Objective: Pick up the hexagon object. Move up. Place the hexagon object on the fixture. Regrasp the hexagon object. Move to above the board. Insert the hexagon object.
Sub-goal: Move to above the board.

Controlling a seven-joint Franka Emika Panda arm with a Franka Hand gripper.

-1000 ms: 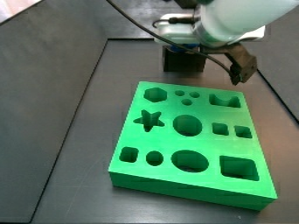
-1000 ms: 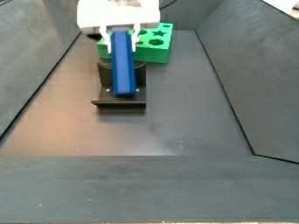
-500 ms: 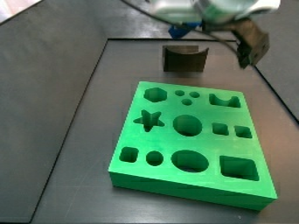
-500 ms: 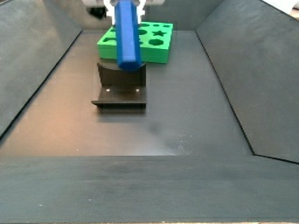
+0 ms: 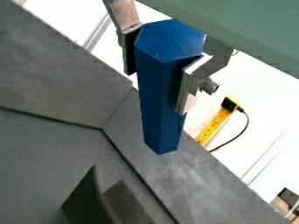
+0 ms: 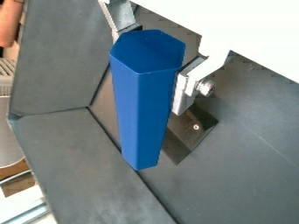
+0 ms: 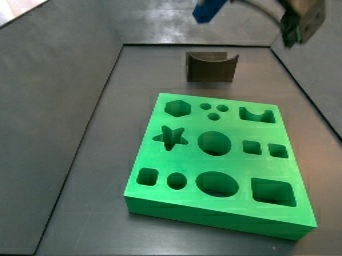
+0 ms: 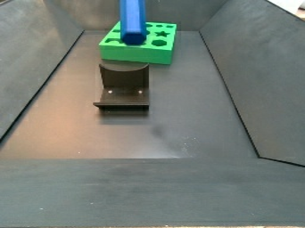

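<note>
The hexagon object (image 6: 143, 101), a bright-blue bar with a six-sided end face, hangs with its long axis slanting down from the gripper (image 5: 163, 63), whose silver fingers (image 5: 194, 81) clamp its upper part from two sides in both wrist views. In a side view the bar (image 8: 132, 21) is tilted in the air above the fixture (image 8: 123, 85), its top cut off by the frame edge and the gripper out of sight. The green board (image 8: 159, 44) lies behind the fixture there, partly hidden by the bar. In a side view only a blue corner (image 7: 209, 10) shows at the upper edge, above the fixture (image 7: 210, 67) and board (image 7: 221, 165).
</note>
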